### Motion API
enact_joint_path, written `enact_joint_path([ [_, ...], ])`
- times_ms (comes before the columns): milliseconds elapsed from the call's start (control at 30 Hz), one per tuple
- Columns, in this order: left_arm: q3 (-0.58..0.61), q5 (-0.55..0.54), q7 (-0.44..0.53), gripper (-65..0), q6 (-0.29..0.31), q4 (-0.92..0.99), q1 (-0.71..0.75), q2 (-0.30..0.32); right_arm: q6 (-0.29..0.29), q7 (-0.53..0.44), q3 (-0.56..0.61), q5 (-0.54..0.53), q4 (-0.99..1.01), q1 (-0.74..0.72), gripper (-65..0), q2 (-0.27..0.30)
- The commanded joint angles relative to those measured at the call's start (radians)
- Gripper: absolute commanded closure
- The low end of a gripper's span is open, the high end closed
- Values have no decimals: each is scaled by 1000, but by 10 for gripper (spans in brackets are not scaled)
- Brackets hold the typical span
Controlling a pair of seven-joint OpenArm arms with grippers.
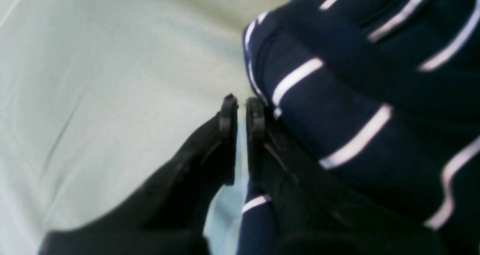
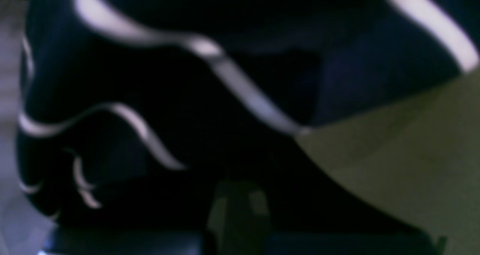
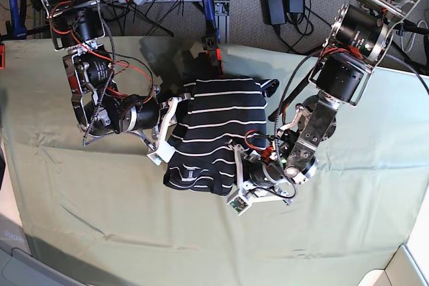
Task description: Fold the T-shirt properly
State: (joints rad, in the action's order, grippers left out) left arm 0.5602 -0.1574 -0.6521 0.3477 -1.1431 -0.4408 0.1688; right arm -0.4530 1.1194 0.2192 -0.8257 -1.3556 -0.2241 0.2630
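While no brand, label or lettering can be read anywhere, you can see the table (image 3: 80, 199) is draped in a plain olive-green cloth (image 3: 335, 232), matte and softly creased. On the base view's left, your right claw (image 3: 163, 140), on white brackets with red wiring behind, sits against the shirt's left edge; the right wrist view is too blurred and filled with dark fabric for you to tell whether it is open or closed. The T-shirt (image 3: 214, 132) lies bunched in the middle of the table, soft navy fabric with thin white stripes that bend over its folds. At its right lower edge your left claw (image 1: 242, 135) hovers over the cloth, its two black fingers (image 1: 228, 127) nearly together with only a slim gap, gripping nothing, the right finger brushing the shirt's rounded fold
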Motion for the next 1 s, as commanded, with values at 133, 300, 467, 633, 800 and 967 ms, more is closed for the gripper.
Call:
enact_joint_path([
  [133,-5,-3,20,-54,-102,-20,-37,26,-71,7,-35,3,-12,-11,0,9],
  [300,-11,-3,16,-54,-128,-92,-41,67,-72,7,-87,3,-13,-11,0,9],
  [467,-71,-67,-59,-54,-128,-185,-40,117,-72,6,-129,3,-13,-12,0,30],
  [633,-151,-179,-119,-53,-114,-266,-17,198,-71,-1,-143,3,-38,-13,0,110],
  [800,-199,-233,-147,-53,-108,-412,87,301,-71,0,-162,3,-89,-11,0,176],
  [967,-298,-256,-161,-53,-108,-558,237,363,-71,0,-224,3,-97,-11,0,202],
])
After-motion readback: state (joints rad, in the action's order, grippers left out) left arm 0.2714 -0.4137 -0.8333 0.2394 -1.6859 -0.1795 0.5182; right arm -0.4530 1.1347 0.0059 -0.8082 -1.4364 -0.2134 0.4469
